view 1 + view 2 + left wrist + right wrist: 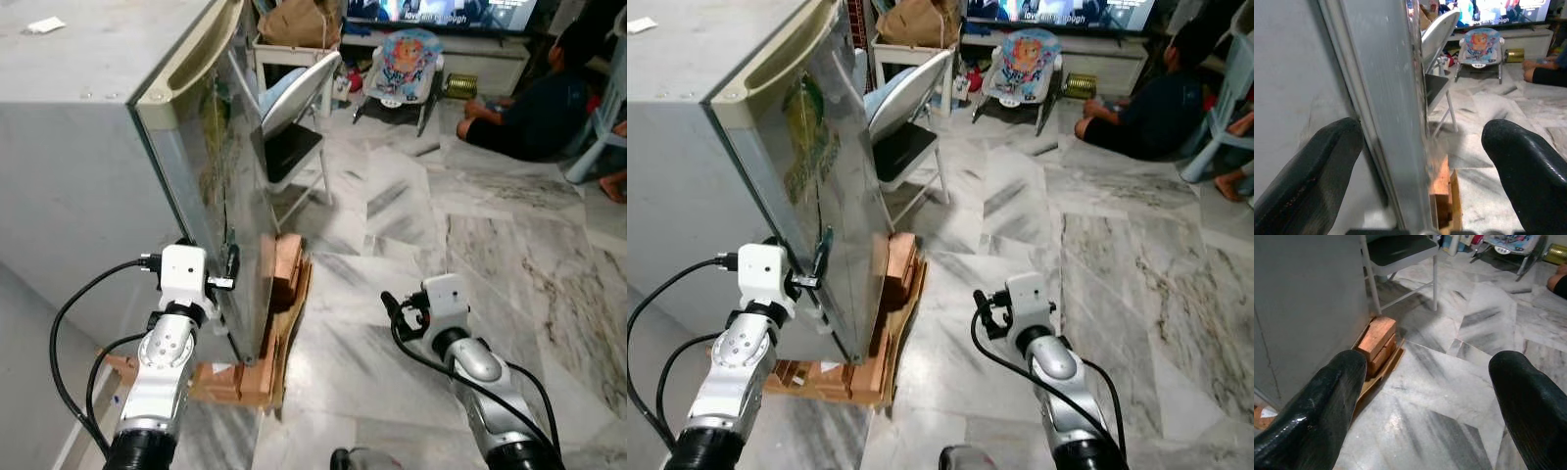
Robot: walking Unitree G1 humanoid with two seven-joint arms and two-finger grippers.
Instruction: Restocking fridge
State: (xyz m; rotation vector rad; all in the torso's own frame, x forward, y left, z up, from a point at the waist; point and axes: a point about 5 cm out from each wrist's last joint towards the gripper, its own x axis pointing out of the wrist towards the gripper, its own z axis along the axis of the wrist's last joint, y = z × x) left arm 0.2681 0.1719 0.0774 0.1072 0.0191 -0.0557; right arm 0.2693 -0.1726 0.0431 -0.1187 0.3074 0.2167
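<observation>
1. Your left gripper (1422, 161) has its fingers spread apart on both sides of the fridge door (220, 186) edge, low down.
2. Your right gripper (1425, 396) is spread wide above the marble floor (470, 255), apart from the fridge (88, 147).
3. The fridge stands on wooden blocks (284, 269), door closed.

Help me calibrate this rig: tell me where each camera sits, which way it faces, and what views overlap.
Left eye and right eye views: on the head, looking forward and down at the grey metal fridge and marble floor; both silver arms show.
Left wrist view: along the left gripper, jaws open astride the fridge door's edge.
Right wrist view: along the right gripper, jaws open over the floor.
Shared: wooden blocks, grey folding chair.
</observation>
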